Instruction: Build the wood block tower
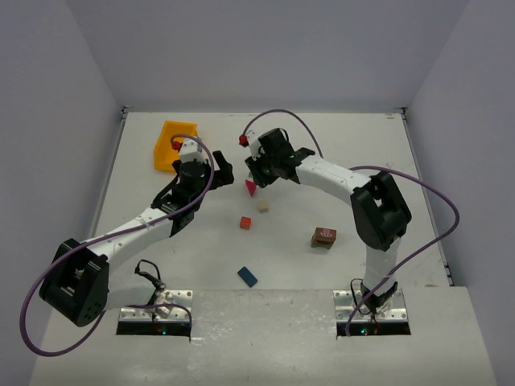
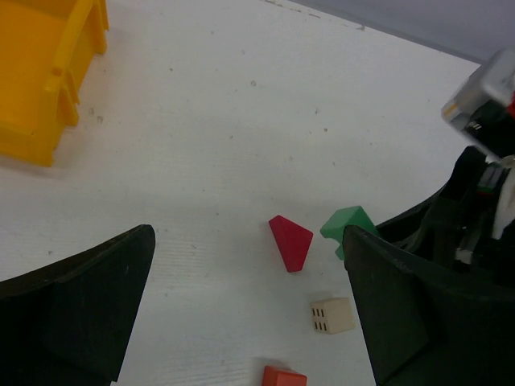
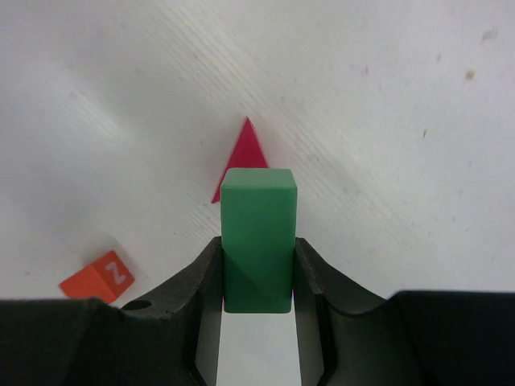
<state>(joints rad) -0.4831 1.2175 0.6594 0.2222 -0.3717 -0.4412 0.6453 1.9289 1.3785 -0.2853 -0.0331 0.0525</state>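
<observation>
Bench point(image 1: 362, 161) is flat matte white with faint specks and fine grain lines up close, boxed in by plain pale grey walls point(image 1: 265, 48) on three sides. Right pincer point(image 3: 257, 249) is clamped on the green block point(image 3: 257, 241), one finger on each long side and the block's end sticking out past the tips; can't tell whether it touches the bench. Left pincer point(image 2: 248, 233) is spread wide with nothing between the fingers, hovering over the bench just beside the right one. Magenta prism point(image 1: 251, 187) lies on its side on the bench right next to the green block. Cream block point(image 1: 263, 207) sits just nearer than that, then the red cube point(image 1: 245, 223). Brown block point(image 1: 323, 237) is off to the right and the blue block point(image 1: 247, 277) is near the front edge, both well apart from the rest. Every loose block lies on its own, flat on the bench. Yellow-orange bin point(image 1: 175, 145) sits at far left, flat on the surface. Purple cables point(image 1: 278, 112) loop off both arms; metal mounting plates point(image 1: 179, 296) are at the near edge
</observation>
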